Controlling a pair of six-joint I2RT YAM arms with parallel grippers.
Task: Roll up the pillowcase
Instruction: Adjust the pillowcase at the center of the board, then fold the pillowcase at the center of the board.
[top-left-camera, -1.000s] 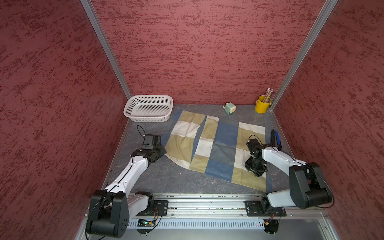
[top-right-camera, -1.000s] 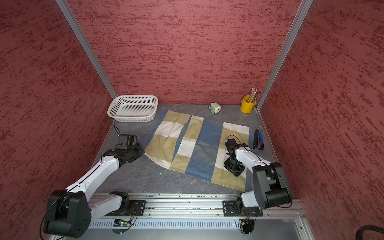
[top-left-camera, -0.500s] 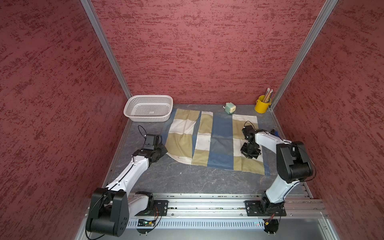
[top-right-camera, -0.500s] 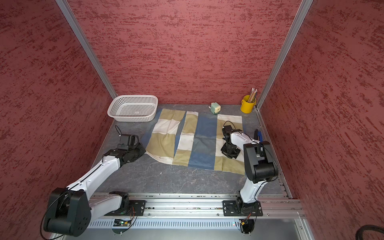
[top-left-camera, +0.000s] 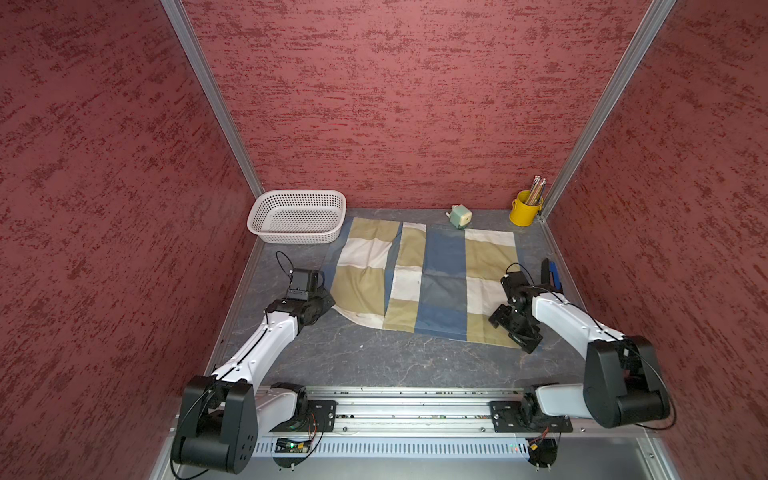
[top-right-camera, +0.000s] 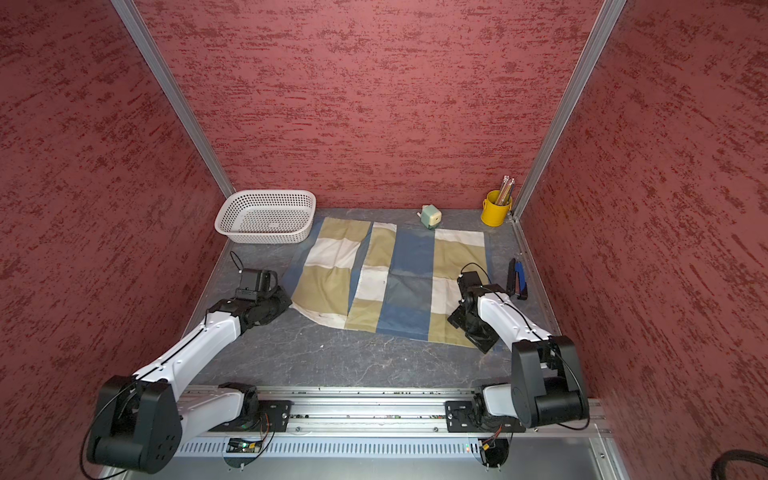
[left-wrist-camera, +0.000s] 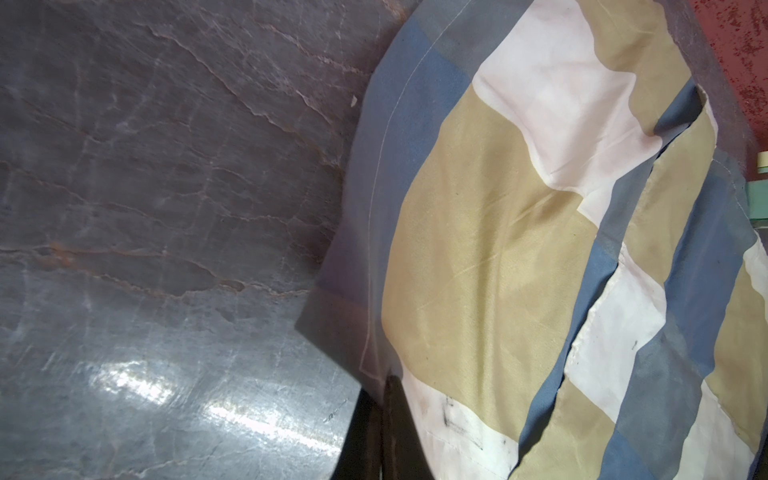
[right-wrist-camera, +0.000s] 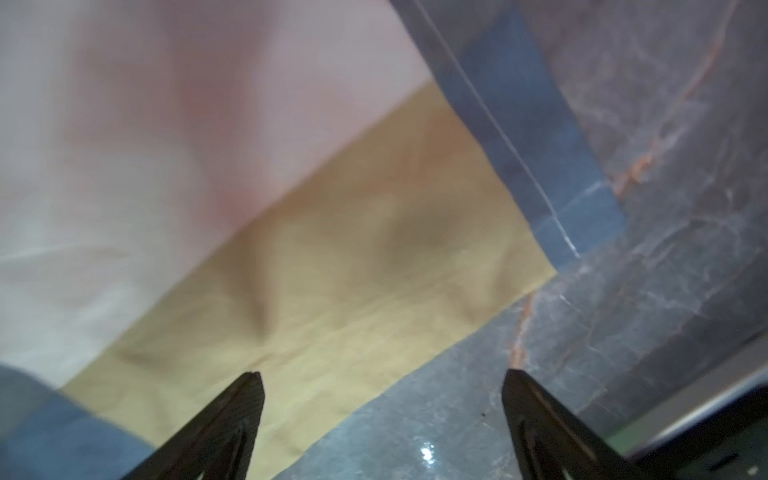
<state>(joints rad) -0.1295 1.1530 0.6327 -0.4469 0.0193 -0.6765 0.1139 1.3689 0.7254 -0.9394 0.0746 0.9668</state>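
In both top views the pillowcase (top-left-camera: 428, 278) lies spread on the desk (top-left-camera: 374, 357) beside the basket (top-left-camera: 297, 216). Its long axis runs left to right, in blue, tan and white blocks, creased at the left.

Left wrist view: the left claw (left-wrist-camera: 386, 415) is pinched shut on its hem.

Right wrist view: the right claw (right-wrist-camera: 382, 376) gapes wide and empty over its near right corner.

The thin fabric pillowcase (top-left-camera: 424, 278) was a patchwork of dusty blue, olive-tan and off-white rectangles. The perforated plastic basket (top-left-camera: 297, 216) was white, the small round cup (top-left-camera: 525, 212) yellow, the stone-look tabletop (top-left-camera: 374, 357) veined dark grey, the textured walls (top-left-camera: 395, 104) mottled red.
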